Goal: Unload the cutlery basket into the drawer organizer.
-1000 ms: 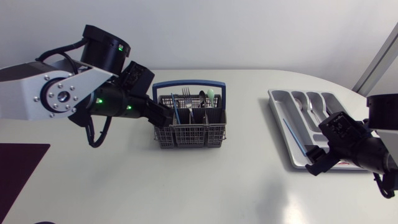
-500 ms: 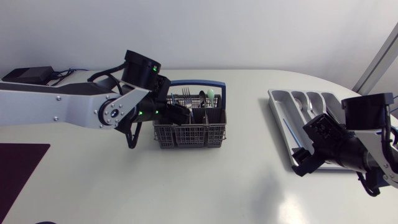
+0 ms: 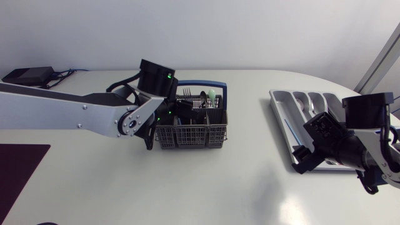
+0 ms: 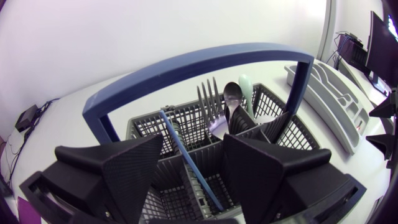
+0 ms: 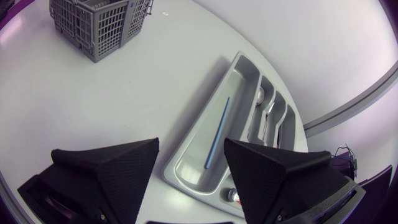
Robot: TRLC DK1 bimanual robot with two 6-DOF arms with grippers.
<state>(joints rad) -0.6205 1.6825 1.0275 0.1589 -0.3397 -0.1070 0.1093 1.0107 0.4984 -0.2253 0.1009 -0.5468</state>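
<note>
White table (image 3: pixel 206 181); left hand (image 3: pixel 179 113) covers part of the cutlery basket (image 3: pixel 195 135)

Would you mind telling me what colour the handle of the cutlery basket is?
The handle is blue, on a grey basket; the left wrist view shows it best.
</note>
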